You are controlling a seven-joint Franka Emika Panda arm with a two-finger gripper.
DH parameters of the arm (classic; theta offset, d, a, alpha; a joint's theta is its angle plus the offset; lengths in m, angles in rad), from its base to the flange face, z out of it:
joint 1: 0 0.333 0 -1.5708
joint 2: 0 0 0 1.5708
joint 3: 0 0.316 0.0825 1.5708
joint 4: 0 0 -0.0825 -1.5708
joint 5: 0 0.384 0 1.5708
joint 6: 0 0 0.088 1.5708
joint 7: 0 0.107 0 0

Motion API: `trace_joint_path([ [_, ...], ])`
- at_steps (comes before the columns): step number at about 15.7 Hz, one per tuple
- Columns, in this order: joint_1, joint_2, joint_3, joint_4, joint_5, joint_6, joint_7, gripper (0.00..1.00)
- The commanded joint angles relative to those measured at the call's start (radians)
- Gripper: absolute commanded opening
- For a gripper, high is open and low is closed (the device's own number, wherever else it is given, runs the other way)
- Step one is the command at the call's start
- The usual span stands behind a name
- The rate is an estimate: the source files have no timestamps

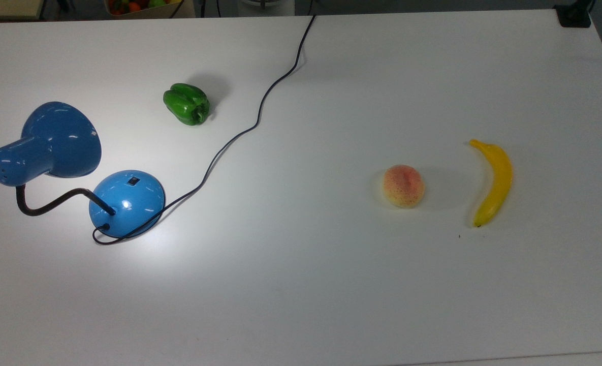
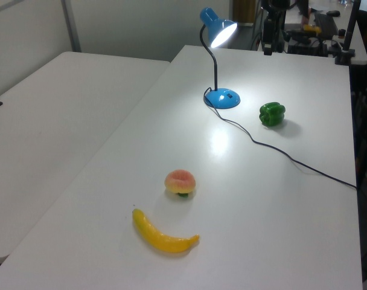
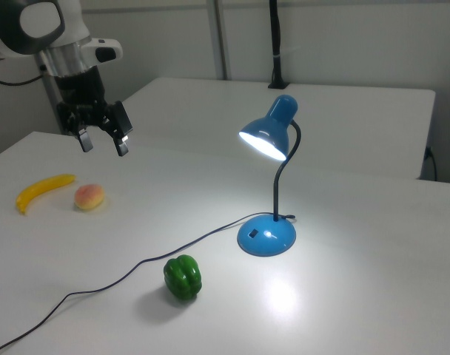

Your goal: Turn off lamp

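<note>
Edges and small details are swallowing parts of the scene.
The cord (image 1: 260, 109) is running off the worktop (image 1: 331, 279) at the top view's upper edge; the switch (image 1: 134, 180) is too small to read; the arm (image 3: 32, 29) is getting cropped at the right view's top-left corner.

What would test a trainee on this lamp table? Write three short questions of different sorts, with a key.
1. True or false: the lamp is lit.
2. Which lies nearest the lamp's base: a) banana b) peach c) green pepper?
3. What state is the gripper in?

Key: 1 true. 2 c. 3 open, in the air and holding nothing, above the table.
</note>
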Motion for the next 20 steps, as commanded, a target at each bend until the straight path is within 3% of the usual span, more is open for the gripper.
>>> trace_joint_path([
  [1, 0.016, 0.008, -0.018, 0.017, 0.018, -0.034, -0.024, 1.0],
  [18, 0.019, 0.025, -0.016, 0.012, 0.02, -0.034, -0.027, 1.0],
  [20, 0.021, 0.025, -0.016, 0.011, 0.018, -0.034, -0.03, 0.91],
])
